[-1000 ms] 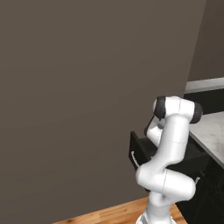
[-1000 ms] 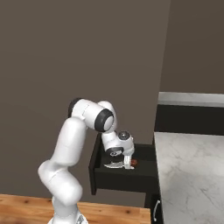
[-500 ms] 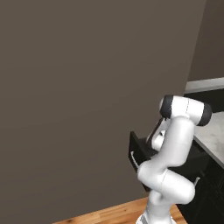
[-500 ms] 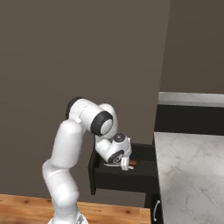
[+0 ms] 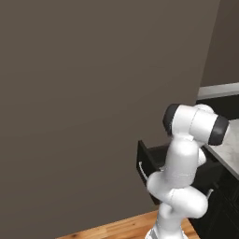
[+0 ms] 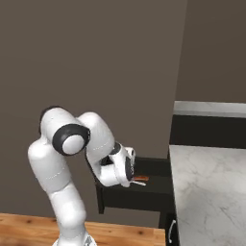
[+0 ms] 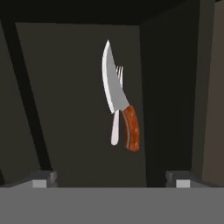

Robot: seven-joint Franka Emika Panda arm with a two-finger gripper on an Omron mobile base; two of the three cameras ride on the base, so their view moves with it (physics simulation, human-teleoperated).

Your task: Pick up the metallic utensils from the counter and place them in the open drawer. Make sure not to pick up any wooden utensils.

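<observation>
Two metallic utensils lie on the floor of the open drawer (image 7: 78,87): a knife (image 7: 113,89) with a silver blade and a red-brown handle, and a silvery fork (image 7: 116,127) partly under it. My gripper (image 7: 111,180) hangs above them, open, with nothing between its fingertips (image 7: 43,179). From the right base view the gripper (image 6: 131,169) is over the black drawer (image 6: 139,196), and the knife's handle (image 6: 140,178) shows inside. The marbled counter (image 6: 211,192) lies to the right. The wooden utensils are out of view.
A dark wall (image 5: 93,93) stands behind the drawer. The drawer front with its curved silver handle (image 5: 141,171) juts out beside my arm. A second grey worktop (image 6: 211,108) sits further back. A wooden floor (image 6: 29,228) runs below.
The jaws have opened wider and the hand has drawn back a little from the drawer. The knife now lies free on the drawer floor.
</observation>
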